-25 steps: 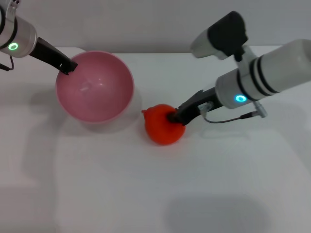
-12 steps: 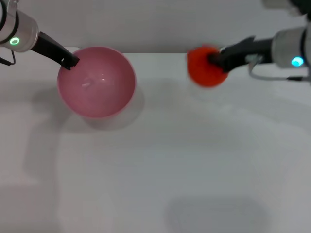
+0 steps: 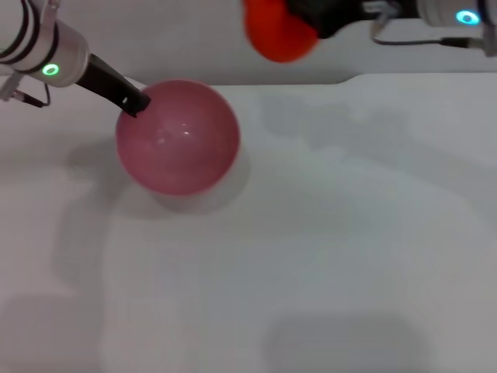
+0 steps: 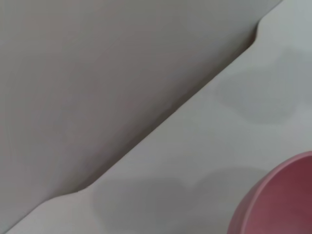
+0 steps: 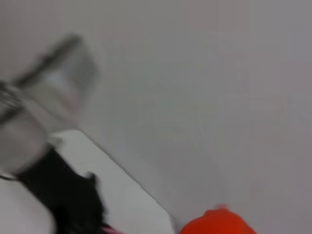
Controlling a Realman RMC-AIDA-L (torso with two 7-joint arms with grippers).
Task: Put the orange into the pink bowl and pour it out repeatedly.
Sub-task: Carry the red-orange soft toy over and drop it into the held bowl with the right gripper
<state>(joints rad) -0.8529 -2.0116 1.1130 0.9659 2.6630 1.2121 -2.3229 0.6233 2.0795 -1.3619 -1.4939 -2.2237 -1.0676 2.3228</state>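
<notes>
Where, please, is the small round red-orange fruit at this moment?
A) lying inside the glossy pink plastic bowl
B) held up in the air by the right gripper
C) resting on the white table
B: the small round red-orange fruit is gripped by the right gripper high above the white table, clear of the glossy pink plastic bowl, whose rim the left gripper holds.

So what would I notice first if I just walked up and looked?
Probably the bright orange, held high in the air by the right pincer, up above the far edge of the white table. Next comes the big pink bowl on the table's left side, with the left pincer gripping its rim. Nothing is inside the bowl yet.
</notes>
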